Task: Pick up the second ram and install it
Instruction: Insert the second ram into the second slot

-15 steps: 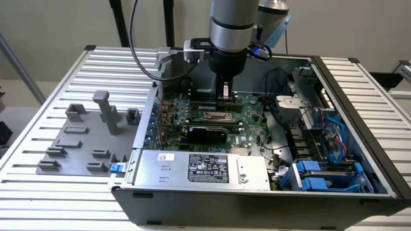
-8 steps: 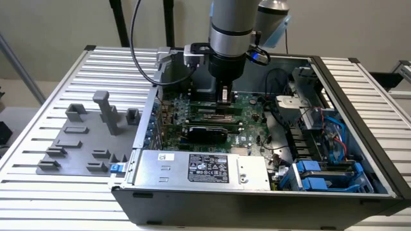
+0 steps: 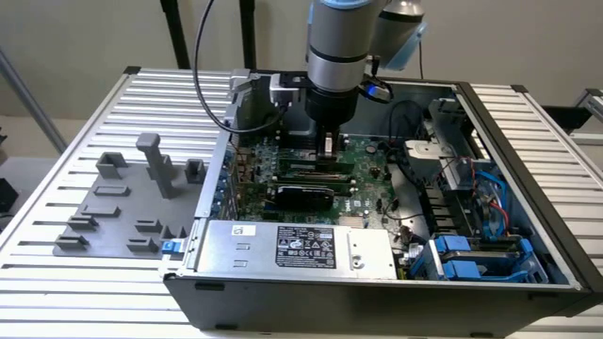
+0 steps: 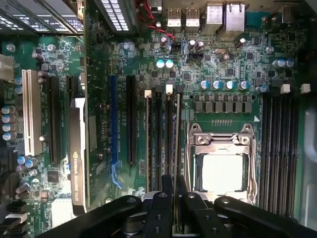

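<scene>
Inside the open computer case (image 3: 527,183), my gripper (image 3: 327,152) reaches straight down over the green motherboard (image 3: 363,176). In the wrist view the black fingers (image 4: 166,198) of the gripper (image 4: 174,186) stand close together, shut on the second ram (image 4: 176,144). The ram shows edge-on as a thin strip running away from the fingertips. It lies along the long black memory slots (image 4: 158,139), beside the white latch (image 4: 169,89). I cannot tell whether it is seated in a slot.
A gray fixture plate (image 3: 123,205) with blocks and posts lies on the slatted table at the exterior view's left. The power supply (image 3: 282,247) sits at the case front and blue drive bays (image 3: 471,258) at its right. The CPU socket (image 4: 220,168) adjoins the slots.
</scene>
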Controlling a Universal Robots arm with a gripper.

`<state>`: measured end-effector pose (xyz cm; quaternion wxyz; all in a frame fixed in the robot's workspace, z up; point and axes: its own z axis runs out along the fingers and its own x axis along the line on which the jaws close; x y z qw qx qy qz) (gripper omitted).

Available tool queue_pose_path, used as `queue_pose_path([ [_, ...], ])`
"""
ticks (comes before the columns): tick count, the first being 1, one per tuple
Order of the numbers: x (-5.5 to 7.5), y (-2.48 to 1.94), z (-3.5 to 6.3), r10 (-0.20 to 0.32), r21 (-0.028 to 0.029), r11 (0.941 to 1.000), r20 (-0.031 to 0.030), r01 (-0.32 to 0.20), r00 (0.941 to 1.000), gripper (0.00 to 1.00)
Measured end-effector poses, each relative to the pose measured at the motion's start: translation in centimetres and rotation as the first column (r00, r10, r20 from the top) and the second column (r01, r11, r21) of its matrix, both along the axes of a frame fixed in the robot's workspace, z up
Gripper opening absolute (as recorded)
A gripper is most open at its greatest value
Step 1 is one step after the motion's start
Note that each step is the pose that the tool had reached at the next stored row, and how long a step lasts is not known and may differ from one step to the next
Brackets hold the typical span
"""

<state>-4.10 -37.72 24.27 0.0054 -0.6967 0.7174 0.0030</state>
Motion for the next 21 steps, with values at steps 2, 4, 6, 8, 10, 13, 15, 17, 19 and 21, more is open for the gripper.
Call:
queue_pose_path([
  [2,0.0,0.01,-0.37,0.001,-0.0002,1.0,0.0007,-0.001,1.0,0.0],
  [4,0.0,0.01,-0.73,0.003,-0.0005,1.0,0.0014,-0.003,1.0,0.0],
  [6,0.0,0.01,-0.89,0.004,-0.001,1.0,0.0015,-0.004,1.0,0.0],
  [8,0.0,0.01,-0.89,0.005,-0.0013,1.0,0.0015,-0.005,1.0,0.0],
  [10,0.0,0.01,-0.94,0.005,-0.0011,1.0,0.0019,-0.005,1.0,0.0],
  [13,0.0,0.01,-1.16,0.008,-0.0011,1.0,0.0031,-0.008,1.0,0.0],
  [15,0.0,0.01,-1.25,0.013,-0.0013,0.9999,0.0033,-0.013,0.9999,0.0],
  [17,0.0,0.0,-1.29,0.017,-0.0015,0.9999,0.0033,-0.017,0.9999,0.0],
  [19,0.0,-0.04,-1.32,0.02,-0.0013,0.9998,0.0035,-0.02,0.9998,0.0],
  [21,0.0,-0.13,-1.35,0.021,-0.0014,0.9998,0.0034,-0.021,0.9998,0.0],
])
